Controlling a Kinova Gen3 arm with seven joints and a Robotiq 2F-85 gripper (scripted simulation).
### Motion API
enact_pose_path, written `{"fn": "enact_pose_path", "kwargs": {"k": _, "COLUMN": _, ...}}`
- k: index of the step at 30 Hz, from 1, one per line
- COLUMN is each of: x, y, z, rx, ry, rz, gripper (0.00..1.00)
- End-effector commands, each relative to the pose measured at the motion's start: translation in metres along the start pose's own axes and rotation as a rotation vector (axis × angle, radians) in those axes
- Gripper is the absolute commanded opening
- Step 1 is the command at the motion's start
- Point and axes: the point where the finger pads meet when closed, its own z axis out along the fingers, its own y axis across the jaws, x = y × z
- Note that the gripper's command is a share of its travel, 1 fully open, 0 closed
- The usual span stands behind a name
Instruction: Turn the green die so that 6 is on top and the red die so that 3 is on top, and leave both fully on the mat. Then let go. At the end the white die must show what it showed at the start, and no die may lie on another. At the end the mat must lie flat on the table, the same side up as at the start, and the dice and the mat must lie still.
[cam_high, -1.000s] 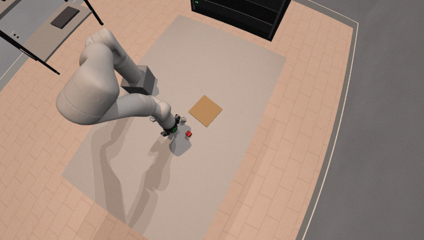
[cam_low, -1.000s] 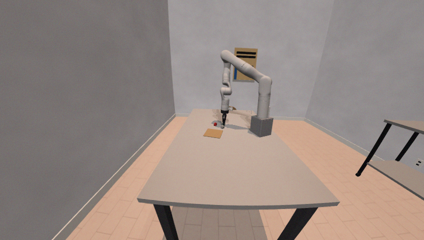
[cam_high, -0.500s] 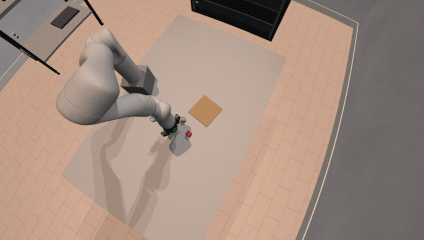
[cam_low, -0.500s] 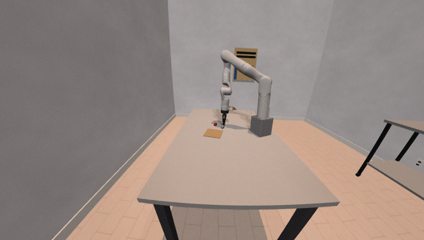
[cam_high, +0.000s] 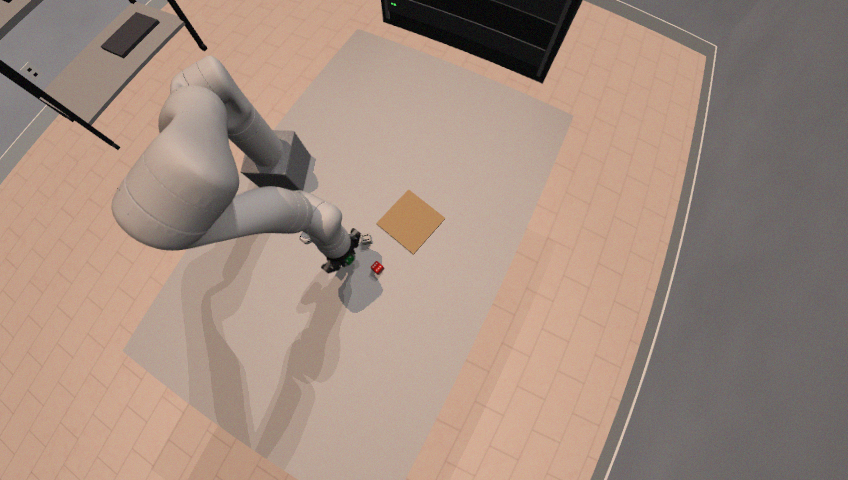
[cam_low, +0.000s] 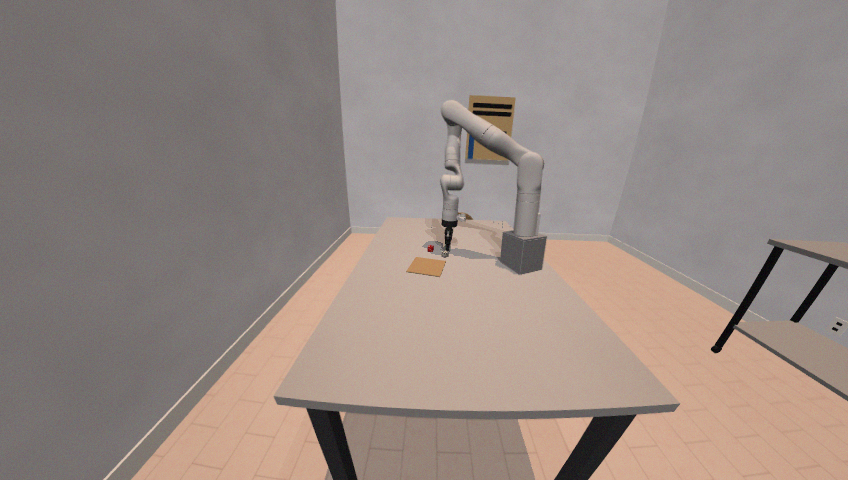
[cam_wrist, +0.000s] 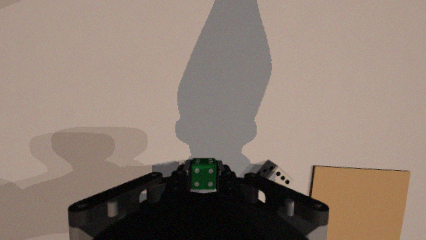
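My gripper points down and is shut on the green die, one finger on each side. A green face with four pips shows in the wrist view; its far face shows only as a sliver. Whether the die touches the table is not clear. The red die lies on the table off the mat; its pips are too small to read surely. The white die lies between gripper and mat, with three pips on one side. The tan mat lies flat and bears no die.
The grey table carries everything. The arm's base block stands on it. A small pale object, partly hidden by the arm, shows on the other side of the wrist from the white die. The arm's shadows cross the table near the gripper.
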Motion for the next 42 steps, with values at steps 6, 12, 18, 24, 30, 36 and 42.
{"fn": "enact_pose_path", "kwargs": {"k": 6, "x": 0.0, "y": 0.0, "z": -0.001, "rx": 0.0, "ry": -0.001, "rz": 0.0, "gripper": 0.21}}
{"fn": "enact_pose_path", "kwargs": {"k": 12, "x": 0.0, "y": 0.0, "z": -0.005, "rx": 0.0, "ry": -0.001, "rz": 0.0, "gripper": 0.21}}
{"fn": "enact_pose_path", "kwargs": {"k": 18, "x": 0.0, "y": 0.0, "z": -0.011, "rx": 0.0, "ry": -0.001, "rz": 0.0, "gripper": 0.21}}
{"fn": "enact_pose_path", "kwargs": {"k": 24, "x": 0.0, "y": 0.0, "z": -0.02, "rx": 0.0, "ry": -0.001, "rz": 0.0, "gripper": 0.21}}
{"fn": "enact_pose_path", "kwargs": {"k": 30, "x": 0.0, "y": 0.0, "z": -0.033, "rx": 0.0, "ry": -0.001, "rz": 0.0, "gripper": 0.21}}
{"fn": "enact_pose_path", "kwargs": {"k": 36, "x": 0.0, "y": 0.0, "z": -0.041, "rx": 0.0, "ry": -0.001, "rz": 0.0, "gripper": 0.21}}
{"fn": "enact_pose_path", "kwargs": {"k": 42, "x": 0.0, "y": 0.0, "z": -0.05, "rx": 0.0, "ry": 0.0, "rz": 0.0, "gripper": 0.21}}
